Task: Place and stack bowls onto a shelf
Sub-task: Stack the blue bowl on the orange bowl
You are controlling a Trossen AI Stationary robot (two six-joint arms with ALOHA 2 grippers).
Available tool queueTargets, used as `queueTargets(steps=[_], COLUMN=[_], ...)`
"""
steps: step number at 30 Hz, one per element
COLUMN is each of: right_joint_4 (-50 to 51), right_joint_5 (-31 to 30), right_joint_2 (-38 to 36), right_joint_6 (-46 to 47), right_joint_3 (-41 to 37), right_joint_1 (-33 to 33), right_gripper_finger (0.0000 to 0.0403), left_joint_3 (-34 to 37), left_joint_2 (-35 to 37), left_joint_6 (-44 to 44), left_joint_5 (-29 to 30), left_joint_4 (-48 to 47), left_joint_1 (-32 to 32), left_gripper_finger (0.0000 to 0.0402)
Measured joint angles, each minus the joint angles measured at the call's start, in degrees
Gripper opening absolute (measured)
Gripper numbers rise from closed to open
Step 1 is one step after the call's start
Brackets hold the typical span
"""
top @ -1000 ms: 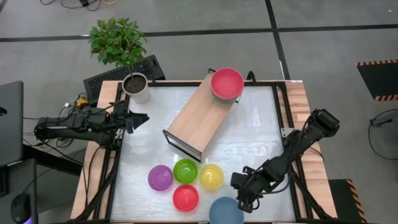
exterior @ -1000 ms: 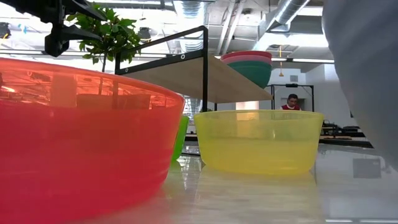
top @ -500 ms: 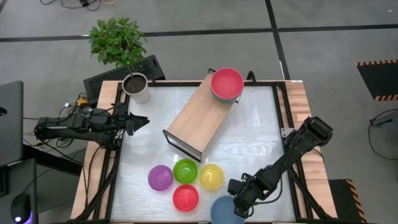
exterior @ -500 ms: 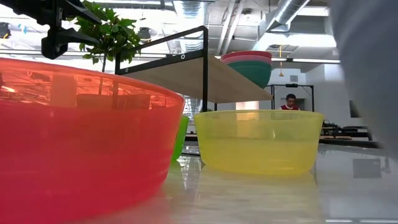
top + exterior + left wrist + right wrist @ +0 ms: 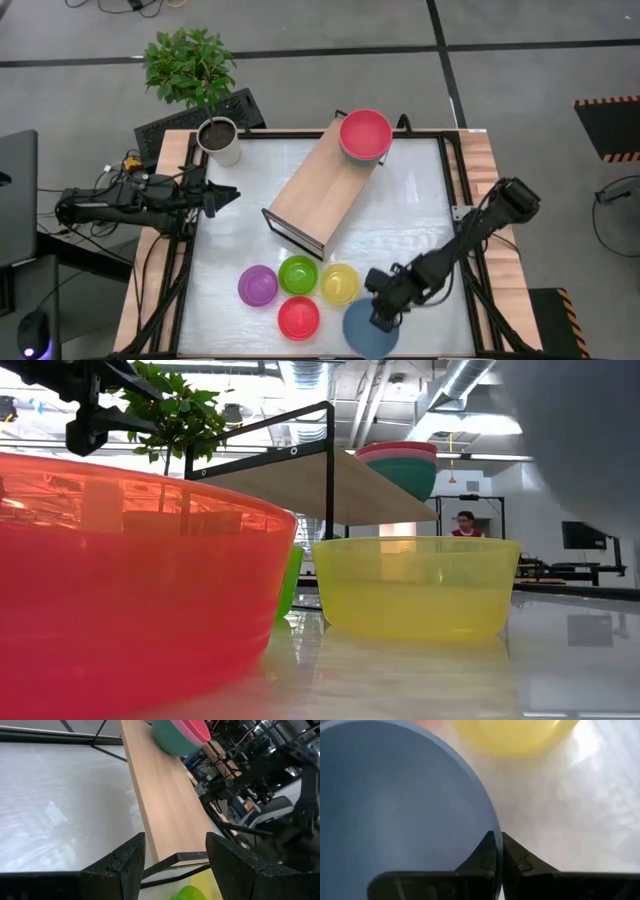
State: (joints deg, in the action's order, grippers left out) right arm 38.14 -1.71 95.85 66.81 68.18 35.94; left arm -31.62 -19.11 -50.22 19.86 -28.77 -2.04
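Blue bowl pinched by the rim

Our right claw (image 5: 496, 851) clamps the blue bowl (image 5: 366, 328) at its thin rim; light, slick plastic, so we'd grip firmly. Left claw (image 5: 175, 857) waits wide.

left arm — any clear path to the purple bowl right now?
Probably yes. The left gripper hovers open at the table's left edge, and bare tabletop lies between it and the purple bowl; the shelf sits off to the side, not in the way.

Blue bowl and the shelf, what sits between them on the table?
In the high view, the yellow bowl sits between the blue bowl and the shelf; the rest is bare tabletop.
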Motion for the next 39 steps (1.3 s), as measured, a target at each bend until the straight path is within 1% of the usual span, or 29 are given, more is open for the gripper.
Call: queueTargets(steps=[4, 8, 10, 13, 17, 19, 22, 25, 27, 30, 33, 39], right_joint_4=[7.54, 14.44, 16.65, 16.95, 17.14, 17.11, 17.13, 17.33, 17.77, 21.72, 26.58, 29.35], right_joint_5=[0.03, -1.03, -3.68, -7.17, -7.66, -7.62, -7.57, -5.25, -3.03, -2.06, -1.22, -1.01], right_joint_2=[-8.21, -18.86, -23.74, -30.36, -34.74, -34.89, -32.26, -27.78, -24.49, -20.12, -16.57, -11.77], right_joint_6=[-1.15, -2.75, -4.11, -6.60, -12.71, -17.14, -23.60, -29.18, -31.98, -34.87, -37.23, -40.22], right_joint_3=[0.00, 0.00, 0.00, 0.00, 3.86, 7.24, 12.67, 18.06, 21.59, 26.14, 28.88, 29.66], right_joint_1=[-4.27, -11.58, -17.35, -28.24, -43.11, -49.78, -58.56, -64.90, -67.76, -70.34, -72.26, -72.85], right_gripper_finger=[0.0024, 0.0024, 0.0024, 0.0024, 0.0024, 0.0024, 0.0024, 0.0024, 0.0024, 0.0024, 0.0024, 0.0024], left_joint_3=[0.00, 0.00, 0.00, 0.00, 0.00, 0.00, 0.00, 0.00, 0.00, 0.00, 0.00, 0.00], left_joint_2=[-0.02, 0.00, -0.01, -0.01, -0.01, 0.00, 0.00, -0.02, -0.01, 0.00, 0.00, 0.00], left_joint_6=[0.00, 0.06, 0.07, 0.06, -0.02, -0.03, -0.07, -0.50, -0.52, -0.55, -0.59, -0.63], left_joint_5=[0.01, 0.45, 1.17, 1.64, 1.68, 1.93, 2.52, 2.69, 2.69, 2.69, 2.66, 2.66], left_joint_4=[-0.62, -0.62, -0.69, -0.96, -0.95, -0.95, -0.94, -0.95, -0.96, -1.36, -1.36, -1.36], left_joint_1=[0.00, 0.00, 0.00, 0.00, 0.00, 0.00, 0.00, 0.00, 0.00, 0.00, 0.00, 0.00], left_gripper_finger=[0.0193, 0.0193, 0.0193, 0.0193, 0.0193, 0.0193, 0.0193, 0.0193, 0.0193, 0.0193, 0.0193, 0.0193])
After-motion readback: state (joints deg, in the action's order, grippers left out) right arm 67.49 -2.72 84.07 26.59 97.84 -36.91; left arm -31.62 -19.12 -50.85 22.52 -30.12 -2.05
